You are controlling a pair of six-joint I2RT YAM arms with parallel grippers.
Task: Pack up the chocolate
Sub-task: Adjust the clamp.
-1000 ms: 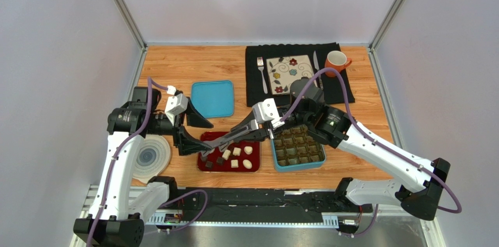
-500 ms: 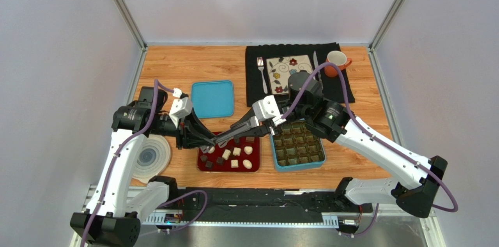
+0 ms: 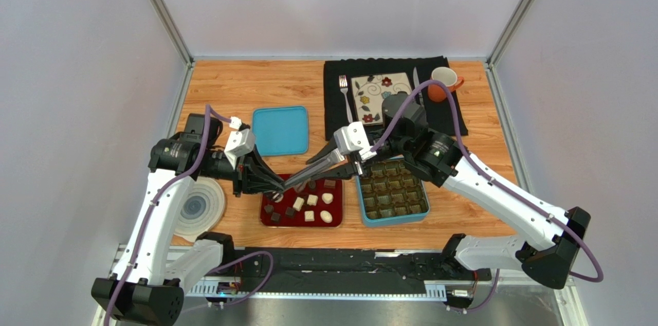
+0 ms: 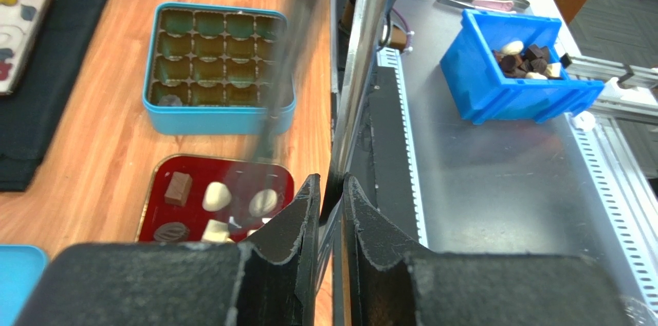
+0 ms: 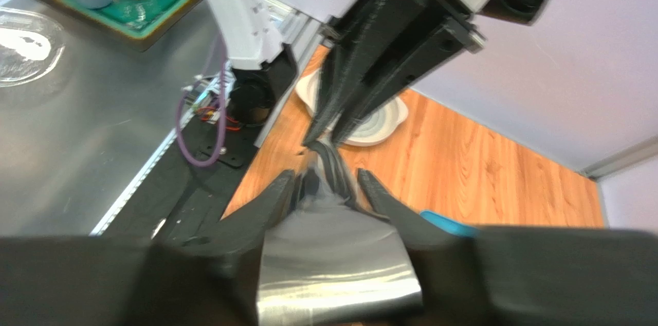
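We see the left gripper, whose jaws stood wide a second ago, now drawn in on the tip end of the metal tongs, with a thin blade pinched between its fingers. It has also moved closer to the right gripper, which has carried the tongs' handle end slightly farther from the arm bases.

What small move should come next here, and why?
Probably open the right gripper and release. Both it and the left gripper pinch the long silver metal tongs between them, a handover by the look of it, while the chocolates lie in the dark red tray.
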